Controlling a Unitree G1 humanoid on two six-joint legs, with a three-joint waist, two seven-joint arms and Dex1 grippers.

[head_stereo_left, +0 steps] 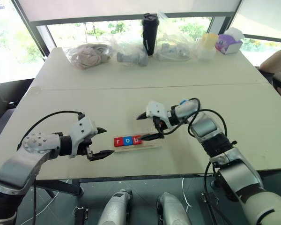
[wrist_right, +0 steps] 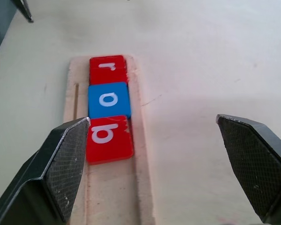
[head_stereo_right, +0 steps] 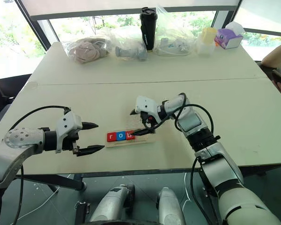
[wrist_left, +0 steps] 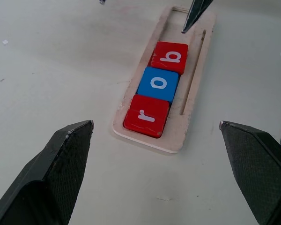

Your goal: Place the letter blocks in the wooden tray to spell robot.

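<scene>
just left of the wooden tray (head_stereo_left: 147,145), the left gripper (head_stereo_left: 102,143) is hovering with fingers spread wide, gripping nothing. over the tray's right end, the right gripper (head_stereo_left: 147,125) is gaping too, empty. inside the tray, a red r block (wrist_left: 146,116), blue o block (wrist_left: 158,84) and red b block (wrist_left: 169,57) are sitting side by side. the tray is lying on a pale table (head_stereo_left: 75,101); beyond it, bags and a black bottle (head_stereo_left: 150,33) are standing by windows.

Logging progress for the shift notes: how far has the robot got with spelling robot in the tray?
Done: the red r, blue o and red b blocks lie in a row in the wooden tray. In hand: nothing; the right pincer is open over the b end, and the left pincer is open beside the tray. Left: a second o and a t.
</scene>
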